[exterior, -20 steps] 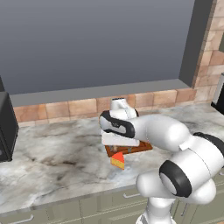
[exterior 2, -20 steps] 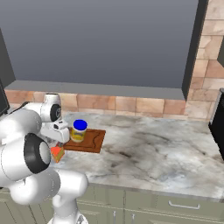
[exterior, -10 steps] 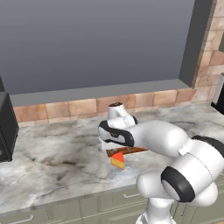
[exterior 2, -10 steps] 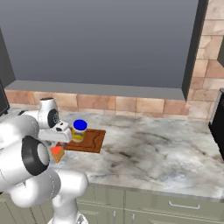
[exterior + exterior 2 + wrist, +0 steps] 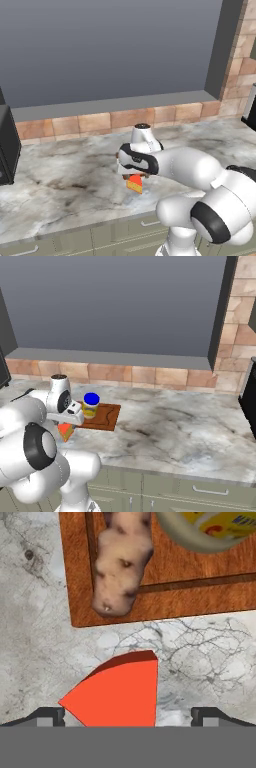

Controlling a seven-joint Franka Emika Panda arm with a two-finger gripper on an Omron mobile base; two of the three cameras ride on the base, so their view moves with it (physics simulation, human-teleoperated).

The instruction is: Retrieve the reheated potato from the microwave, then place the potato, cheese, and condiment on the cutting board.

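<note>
Pointing straight down over the cheese (image 5: 116, 693) — hand (image 5: 128, 714) spread wide, fingertips either side, beside the cutting board (image 5: 200, 594).

A marbled grey-and-white tabletop (image 5: 190, 431) spans the scene, with dark smudged veining at its centre. Behind it, at 12 o'clock, a low band of tan and reddish brick (image 5: 150, 375) runs beneath a grey ledge (image 5: 115, 104) and a big grey-blue panel (image 5: 105, 45). Grey-green drawer fronts (image 5: 210, 491) with handles lie at 6 o'clock.
</note>
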